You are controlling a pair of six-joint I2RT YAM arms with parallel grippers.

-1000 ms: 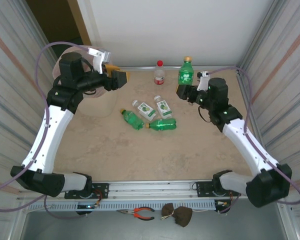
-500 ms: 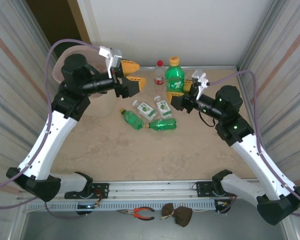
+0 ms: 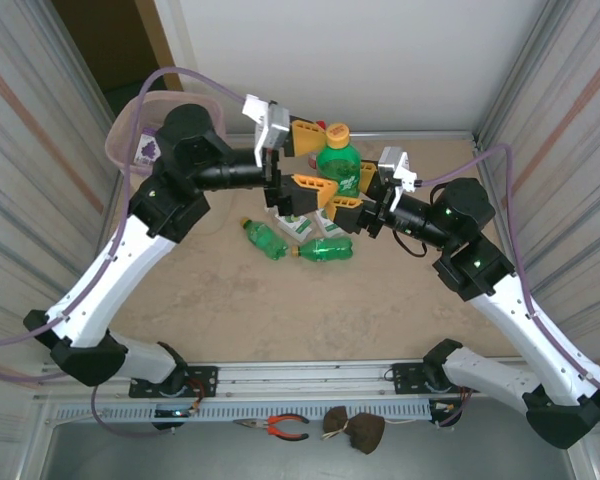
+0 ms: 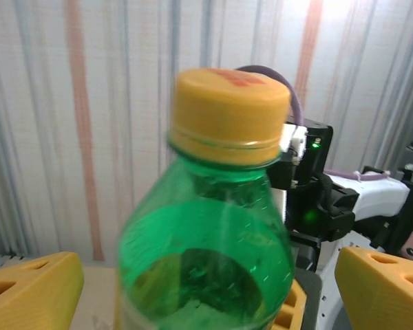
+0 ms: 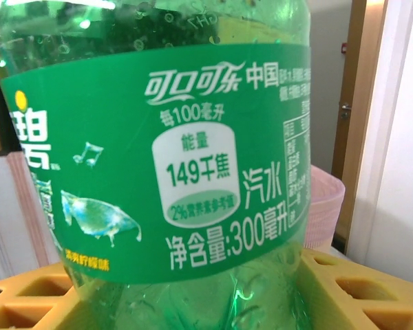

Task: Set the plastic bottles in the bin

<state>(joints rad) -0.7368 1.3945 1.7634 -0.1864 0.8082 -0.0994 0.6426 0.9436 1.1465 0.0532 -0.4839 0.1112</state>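
Progress is judged early: green bottle (image 3: 337, 165) is pinched aloft by right gripper (image 3: 355, 193), left gripper (image 3: 309, 163) spread around its neck; other bottles (image 3: 325, 250) are left on table (image 3: 230, 300), outside bin (image 3: 130, 135)

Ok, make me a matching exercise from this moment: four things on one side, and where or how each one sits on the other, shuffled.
Things
1. yellow-capped green bottle
2. bin
3. pliers
4. left gripper

Places or states
A. lying on the front ledge, below the arm bases
B. open, with one finger on each side of the raised bottle
C. standing in the far-left corner
D. upright above the table, clamped in the right gripper

Pairs: 1-D, 2-C, 3-A, 4-B
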